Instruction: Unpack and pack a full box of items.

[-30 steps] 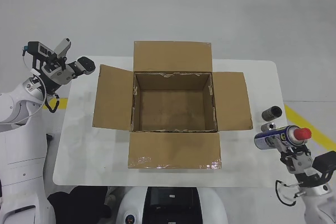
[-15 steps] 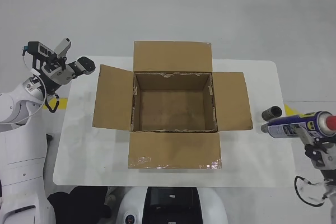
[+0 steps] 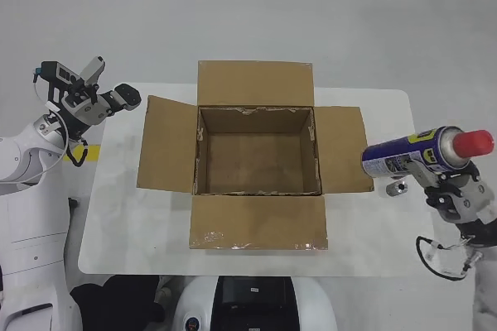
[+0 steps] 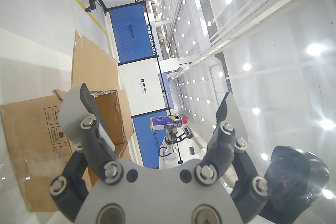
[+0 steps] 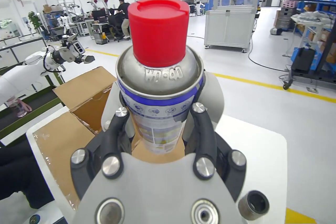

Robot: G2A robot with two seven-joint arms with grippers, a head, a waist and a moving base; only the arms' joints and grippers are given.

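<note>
An open cardboard box (image 3: 257, 161) with its four flaps spread out stands mid-table, and its inside looks bare. My right gripper (image 3: 427, 170) is shut on a blue spray can (image 3: 414, 151) with a red cap, held in the air over the table's right side, just beyond the box's right flap. In the right wrist view the fingers (image 5: 207, 93) clamp the spray can (image 5: 157, 51) below its shoulder. My left gripper (image 3: 120, 98) is raised by the table's far left corner, open, holding nothing. In its own view the left gripper (image 4: 155, 96) frames the box (image 4: 39, 130) and the distant spray can (image 4: 168, 122).
A small dark cylinder (image 3: 395, 189) lies on the white table (image 3: 132, 240) under the held can, and the cylinder (image 5: 254, 202) shows beside my right wrist. Bare tabletop lies left of the box and along the near edge.
My right arm has lifted the spray can from the table's near right edge and carried it up and left toward the box. The left arm has not moved.
</note>
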